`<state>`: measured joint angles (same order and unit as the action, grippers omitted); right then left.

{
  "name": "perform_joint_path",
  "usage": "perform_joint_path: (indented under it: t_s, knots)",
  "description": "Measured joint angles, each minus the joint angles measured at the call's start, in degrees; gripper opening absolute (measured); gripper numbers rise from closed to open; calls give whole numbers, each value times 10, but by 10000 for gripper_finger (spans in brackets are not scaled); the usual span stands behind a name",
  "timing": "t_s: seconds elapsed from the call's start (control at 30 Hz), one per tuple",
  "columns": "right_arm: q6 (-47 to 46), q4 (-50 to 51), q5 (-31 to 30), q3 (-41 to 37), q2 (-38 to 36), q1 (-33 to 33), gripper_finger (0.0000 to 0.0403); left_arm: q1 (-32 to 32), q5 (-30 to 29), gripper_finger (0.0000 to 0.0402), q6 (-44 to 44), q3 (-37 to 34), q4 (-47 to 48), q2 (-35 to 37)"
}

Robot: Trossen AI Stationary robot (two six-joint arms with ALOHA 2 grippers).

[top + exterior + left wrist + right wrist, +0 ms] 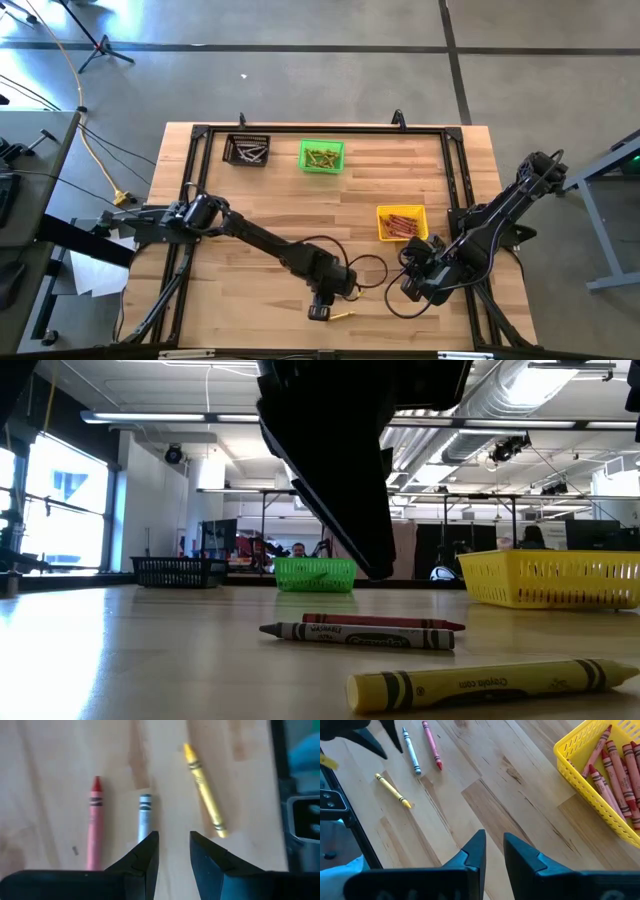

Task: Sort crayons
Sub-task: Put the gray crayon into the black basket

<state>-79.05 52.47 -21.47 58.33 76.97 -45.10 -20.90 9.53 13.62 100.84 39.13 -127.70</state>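
Left gripper: the dark two-finger left gripper [174,851] hangs low over the near edge of the table, fingers a little apart and holding nothing; it looks lined up with the loose crayons below it, probably to pick one.
Grey crayon: the thin grey paper-wrapped crayon [144,816] lies flat on the wood just ahead of the left finger tip, the closest of the three and, I judge, the likeliest next pick.
Red crayon: the thin red paper-wrapped crayon [94,822] lies just beside the grey one, roughly parallel to it and not touching.
Yellow crayon: the yellow-gold paper-wrapped crayon [204,790] lies apart on the other side, tilted, nearest the table edge.
Right gripper: the dark two-finger right gripper [493,851] waits over bare wood near the yellow bin, fingers slightly apart and empty.
Yellow bin: the small square yellow plastic mesh bin [580,785] holds a heap of red crayons, so colours seem to go by bin.
Green bin: the small green plastic bin [321,156] at the far side holds yellowish crayons.
Black bin: the small black mesh bin [247,151] beside it holds greyish crayons.
Writing: the wrappers carry black print in the low view, too blurred to read with confidence.
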Motion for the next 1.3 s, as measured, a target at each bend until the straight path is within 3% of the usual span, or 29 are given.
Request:
perform_joint_path:
  t_s: [0.1,0.43,0.67,1.3]
  knots:
    - [0,0,0,0,0,0,53,-5,-39,94,32,0,0,0]
    - [0,0,0,0,0,0,53,-15,-64,94,91,0,0,-2]
    - [13,0,0,0,0,0,53,-18,-116,94,103,0,0,-3]
    - [45,0,-1,0,0,0,53,-18,-116,94,148,-1,-1,-31]
